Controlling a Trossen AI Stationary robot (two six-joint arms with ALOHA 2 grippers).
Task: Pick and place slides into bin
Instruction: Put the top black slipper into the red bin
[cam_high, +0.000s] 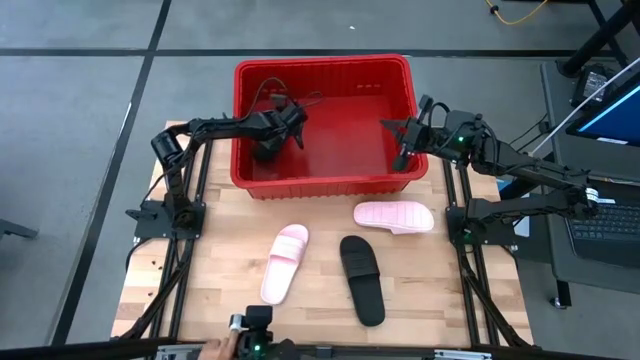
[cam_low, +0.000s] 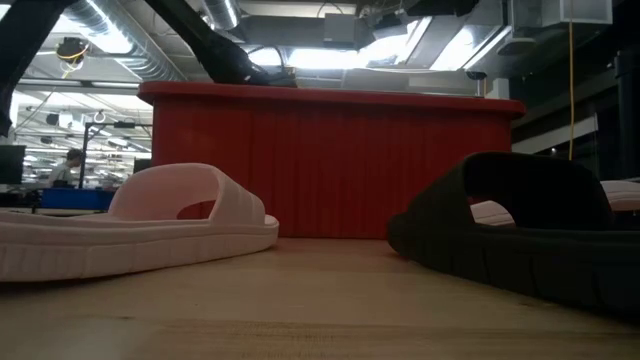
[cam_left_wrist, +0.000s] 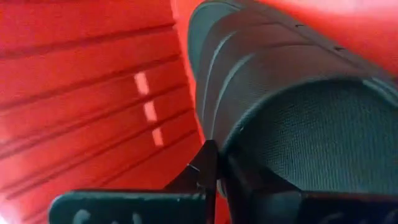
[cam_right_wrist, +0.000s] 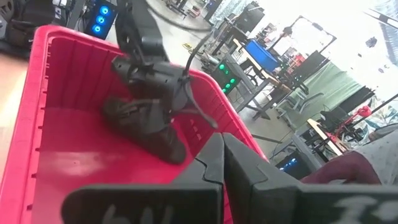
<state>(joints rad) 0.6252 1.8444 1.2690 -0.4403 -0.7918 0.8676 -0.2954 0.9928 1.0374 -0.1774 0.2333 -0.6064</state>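
On the left, the left gripper (cam_high: 268, 148) hangs inside the red bin (cam_high: 322, 182), near its left wall, and its fingers are clamped on a black slide (cam_right_wrist: 146, 127) which is low over the bin floor; I cannot tell if it already touches the floor. I judge this one as almost placed. Three slides are left on the table (cam_high: 200, 280): a pink slide (cam_high: 285, 262) near the middle, a second black slide (cam_high: 362, 278) just beside it, and another pink slide (cam_high: 394, 216) close to the front wall of the bin. The right gripper (cam_high: 405, 140), fingers together and empty, waits over the bin's right rim. The table in front of the bin has open room for reaching.
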